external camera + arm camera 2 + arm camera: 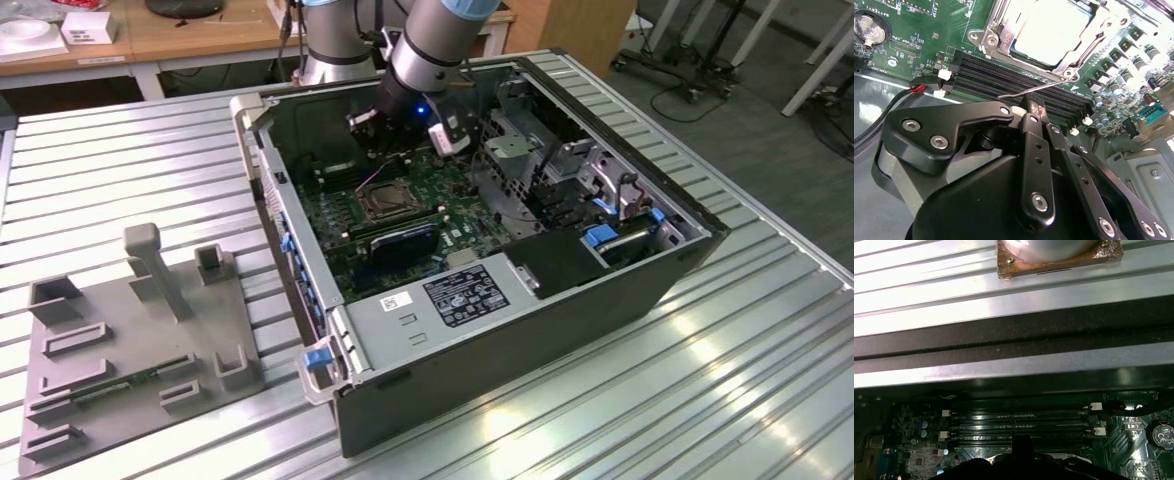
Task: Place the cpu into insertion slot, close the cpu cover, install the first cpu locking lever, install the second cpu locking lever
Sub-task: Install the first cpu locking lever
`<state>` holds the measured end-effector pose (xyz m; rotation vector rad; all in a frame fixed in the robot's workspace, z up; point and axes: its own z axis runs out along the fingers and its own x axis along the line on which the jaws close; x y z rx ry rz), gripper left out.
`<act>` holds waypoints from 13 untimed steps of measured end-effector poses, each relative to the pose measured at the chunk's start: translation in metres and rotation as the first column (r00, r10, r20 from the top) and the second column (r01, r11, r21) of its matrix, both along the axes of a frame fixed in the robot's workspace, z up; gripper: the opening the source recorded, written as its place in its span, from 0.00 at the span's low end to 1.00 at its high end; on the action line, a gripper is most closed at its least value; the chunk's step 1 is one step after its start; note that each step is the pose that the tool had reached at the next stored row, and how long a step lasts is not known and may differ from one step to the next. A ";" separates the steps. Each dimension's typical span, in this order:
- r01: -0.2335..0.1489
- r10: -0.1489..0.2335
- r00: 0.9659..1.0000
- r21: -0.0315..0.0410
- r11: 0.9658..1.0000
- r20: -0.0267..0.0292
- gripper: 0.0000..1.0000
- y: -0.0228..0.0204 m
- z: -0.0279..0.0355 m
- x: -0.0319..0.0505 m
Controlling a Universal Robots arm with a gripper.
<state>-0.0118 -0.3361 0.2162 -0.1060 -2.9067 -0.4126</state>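
Note:
In the second wrist view the pale cpu (1051,30) lies in the insertion slot (1080,11). The silvery cpu cover (1004,47) is folded down around it. A thin wire locking lever (1046,86) sticks out from the socket's corner across the black memory slots. My gripper (1035,111) has its black fingers (1030,145) pressed together. Their tips sit right at the lever's free end, and I cannot tell whether they touch it. In the exterior view the gripper (396,135) hangs inside the open computer case, just behind the socket (387,198).
The case (534,330) lies open on a ribbed metal table (747,400). Long memory slots (1019,422) run beside the socket, with a coin battery (869,30) and cables nearby. A grey fixture block (134,340) stands at the exterior view's left. Drive bays fill the case's right side.

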 end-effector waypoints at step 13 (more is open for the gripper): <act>0.000 0.000 1.000 0.000 1.000 0.000 0.11 -0.0022 -0.0002 0.0004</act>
